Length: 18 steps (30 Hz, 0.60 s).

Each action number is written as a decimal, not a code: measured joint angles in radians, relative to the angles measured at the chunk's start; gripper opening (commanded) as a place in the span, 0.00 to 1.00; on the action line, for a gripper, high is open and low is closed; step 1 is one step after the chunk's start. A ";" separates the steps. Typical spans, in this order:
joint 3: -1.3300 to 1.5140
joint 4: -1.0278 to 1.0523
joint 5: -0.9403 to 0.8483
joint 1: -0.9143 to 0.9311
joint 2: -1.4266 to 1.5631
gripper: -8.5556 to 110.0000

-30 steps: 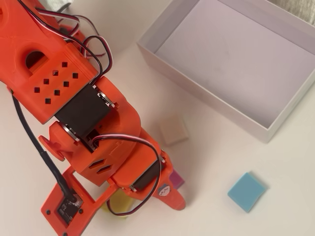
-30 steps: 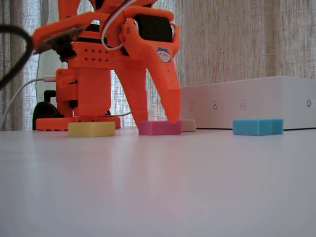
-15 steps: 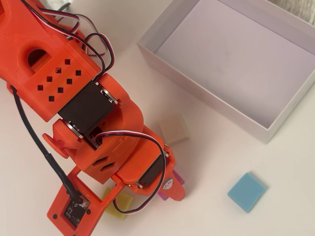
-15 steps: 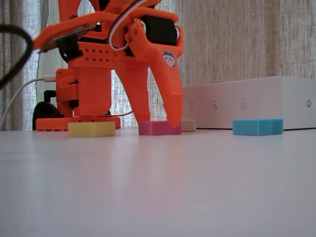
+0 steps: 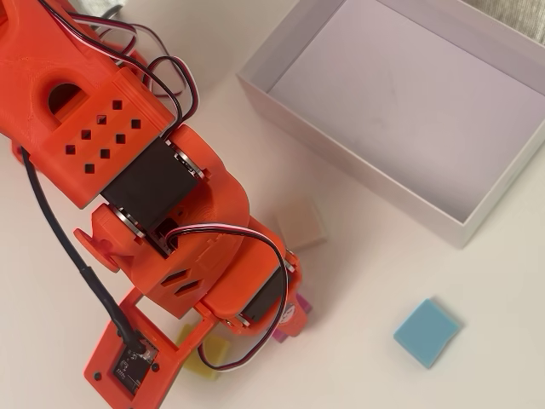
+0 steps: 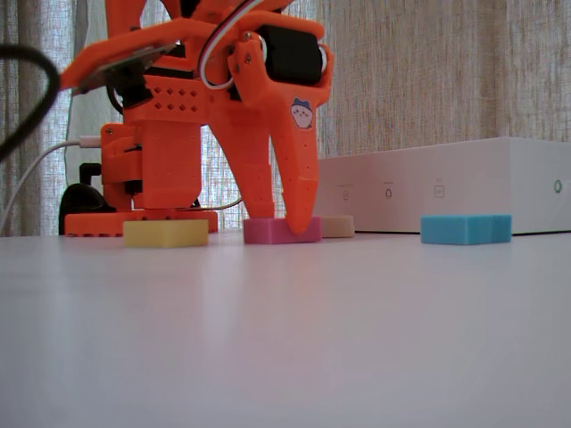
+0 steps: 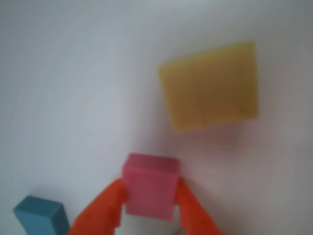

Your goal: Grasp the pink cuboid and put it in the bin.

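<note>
Fingers (image 7: 149, 208) of the orange arm press against both sides of the pink cuboid (image 7: 149, 186), which rests on the white counter (image 6: 285, 339). In the fixed view it sits between a yellow block (image 6: 166, 234) and a cream block (image 6: 337, 226). The bin (image 5: 400, 102) lies well apart, a blue block (image 5: 426, 332) near its corner

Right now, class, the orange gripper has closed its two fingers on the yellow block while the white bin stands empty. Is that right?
Not quite. The gripper is closed on the pink cuboid, as the wrist view shows; the yellow block lies apart from it, untouched. The rest stands: the overhead view shows the bin empty.
</note>
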 measured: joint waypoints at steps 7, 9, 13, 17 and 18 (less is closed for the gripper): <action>0.002 0.000 -0.011 0.000 0.038 0.00; 0.005 0.000 -0.025 0.003 0.074 0.00; 0.002 0.000 -0.054 0.041 0.212 0.00; -0.055 0.021 -0.071 0.028 0.376 0.00; -0.077 0.029 -0.074 0.025 0.413 0.00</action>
